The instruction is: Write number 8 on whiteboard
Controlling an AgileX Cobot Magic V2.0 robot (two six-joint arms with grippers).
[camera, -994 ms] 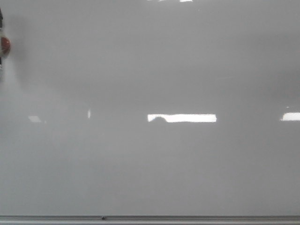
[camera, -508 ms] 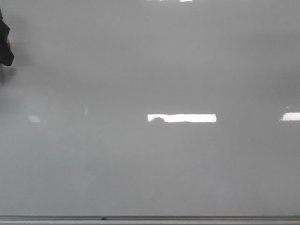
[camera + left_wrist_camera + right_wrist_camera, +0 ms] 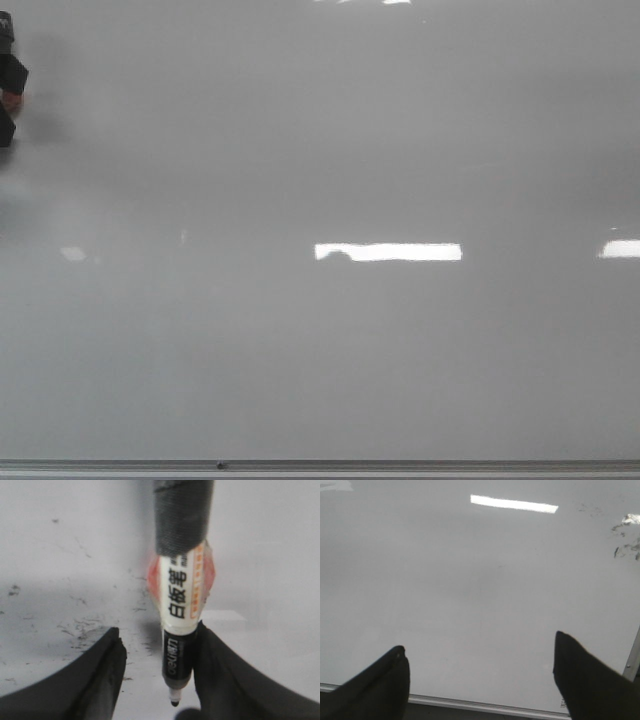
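The whiteboard fills the front view, glossy grey-white, with no number 8 to be seen on it in any view. My left gripper shows only as a dark shape at the far left edge. In the left wrist view it is closing on a whiteboard marker between its fingers, against one finger, with the black tip bare in front of the board. My right gripper is open and empty over the board's lower part.
The grey bottom rail runs along the board's lower edge and also shows in the right wrist view. White glare bars lie on the board. Old ink smudges show near the marker, and more by the board's side frame.
My left gripper has shifted slightly at the far left edge of the front view and turned, so less of the red part shows. The board looks the same.
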